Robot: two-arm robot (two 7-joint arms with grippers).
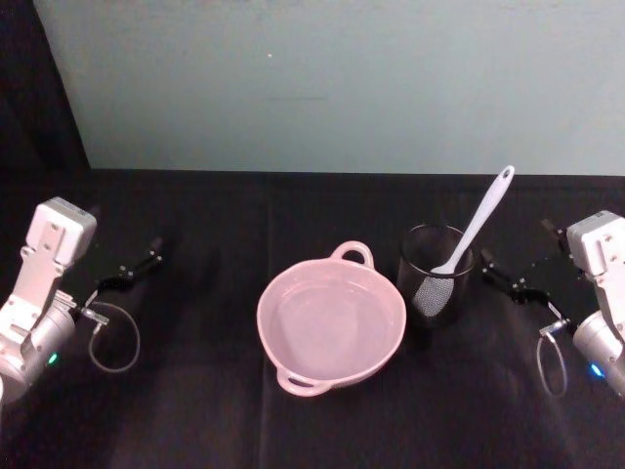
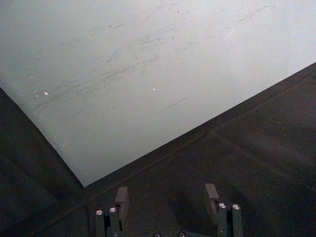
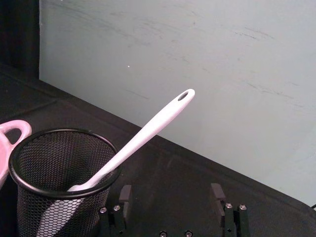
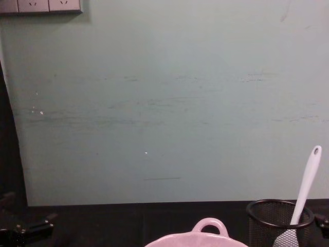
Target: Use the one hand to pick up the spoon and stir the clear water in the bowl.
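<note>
Head view, read left to right: the left gripper (image 1: 137, 262) lay low over the black tablecloth (image 1: 195, 391) at the table's left side, well apart from everything else. In the left wrist view its fingers (image 2: 122, 198) stood wide apart with nothing between them, only cloth and the pale green wall panel (image 2: 148, 74) ahead. The pink bowl (image 1: 283, 293) sat at the table's centre, one loop handle toward the wall and one toward the robot. Whether it held water could not be judged. Just right of it, close to touching, stood the black mesh cup (image 1: 439, 303). The white spoon (image 1: 479, 220) rested in this cup, head down inside and handle leaning out over the rim, up and to the right, with the holed end uppermost. The right gripper (image 1: 516, 249) sat just right of the cup, touching neither cup nor spoon. In the right wrist view its fingers (image 3: 216, 192) were spread wide and empty, with the cup and spoon handle near in front.
</note>
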